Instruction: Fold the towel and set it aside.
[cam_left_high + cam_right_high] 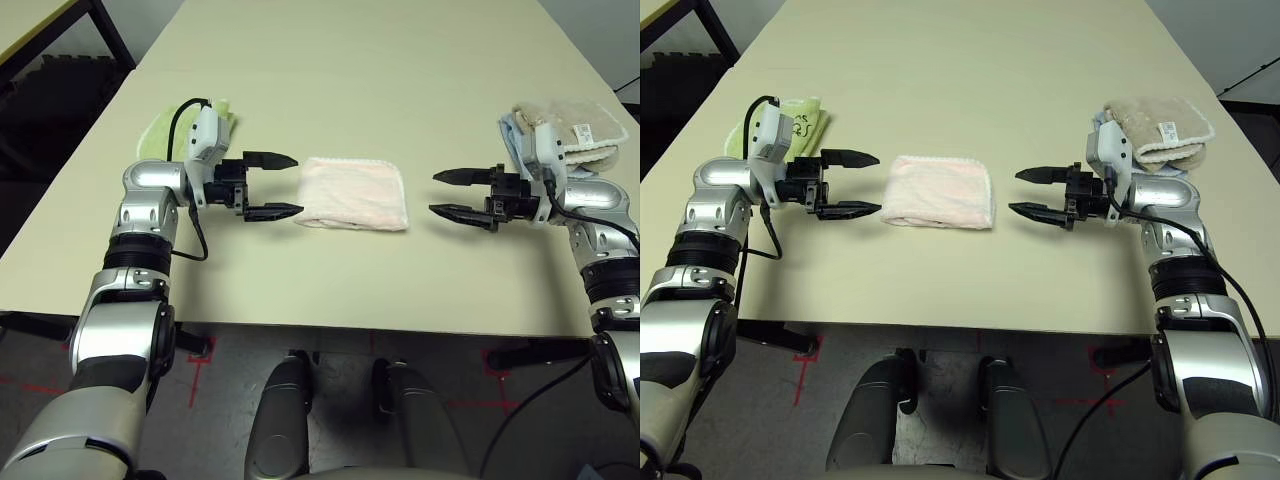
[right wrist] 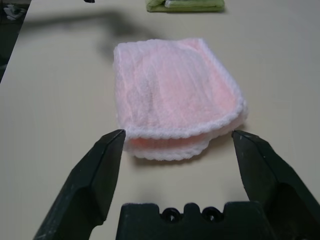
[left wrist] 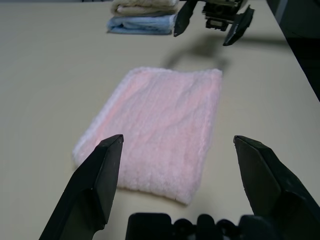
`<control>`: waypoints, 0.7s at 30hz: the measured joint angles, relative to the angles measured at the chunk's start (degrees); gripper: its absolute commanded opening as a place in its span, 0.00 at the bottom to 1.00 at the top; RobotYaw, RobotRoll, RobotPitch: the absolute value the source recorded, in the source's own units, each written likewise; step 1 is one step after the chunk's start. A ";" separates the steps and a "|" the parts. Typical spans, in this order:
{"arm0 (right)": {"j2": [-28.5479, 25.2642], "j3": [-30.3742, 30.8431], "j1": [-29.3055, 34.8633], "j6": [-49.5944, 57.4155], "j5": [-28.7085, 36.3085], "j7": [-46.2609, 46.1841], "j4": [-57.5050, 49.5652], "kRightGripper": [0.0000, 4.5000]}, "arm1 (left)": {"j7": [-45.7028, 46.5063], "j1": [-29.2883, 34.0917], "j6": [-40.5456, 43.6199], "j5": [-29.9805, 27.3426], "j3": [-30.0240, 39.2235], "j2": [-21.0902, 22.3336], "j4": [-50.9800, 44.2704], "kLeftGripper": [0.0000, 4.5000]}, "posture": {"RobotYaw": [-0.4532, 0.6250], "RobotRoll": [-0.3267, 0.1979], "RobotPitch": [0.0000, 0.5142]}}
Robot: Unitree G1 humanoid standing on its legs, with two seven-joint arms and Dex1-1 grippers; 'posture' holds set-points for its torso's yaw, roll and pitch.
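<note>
The pale pink towel (image 1: 355, 193) lies folded into a small rectangle at the middle of the table, its scalloped white edges stacked on the side facing my right arm (image 2: 175, 102). My left gripper (image 1: 273, 185) hovers just left of the towel (image 3: 160, 130), open, nothing between its fingers. On the other side my right gripper (image 1: 455, 194) stands a short gap from the towel, open and empty too. Both point at the towel from opposite sides.
A lime-green folded towel (image 1: 165, 130) lies behind my left wrist. Beige (image 1: 1160, 125) and light-blue (image 3: 142, 24) folded towels are stacked behind my right wrist. The tan table (image 1: 330, 70) stretches far back, and its front edge runs just below the arms.
</note>
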 measured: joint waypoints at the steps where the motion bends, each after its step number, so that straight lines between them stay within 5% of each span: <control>1: -0.01 0.00 0.48 0.25 0.01 -0.04 -0.29 0.99 | 0.01 -0.06 0.77 0.01 -0.02 0.33 0.28 1.00 | 0.49 0.62 0.33; 14: -2.91 -0.40 5.73 3.62 2.72 -1.07 -8.05 0.99 | 0.95 -2.59 -1.97 1.00 -1.11 1.53 11.66 1.00 | 0.44 0.62 0.35; 17: -3.60 -0.71 6.17 4.50 3.51 -1.43 -9.26 0.99 | 5.37 -5.61 10.69 1.50 -1.67 1.15 12.88 1.00 | 0.45 0.62 0.35; 21: -3.74 -0.73 6.17 5.08 3.95 -1.67 -10.45 0.99 | 10.72 -12.66 41.96 2.36 -3.99 1.16 13.45 1.00 | 0.45 0.62 0.35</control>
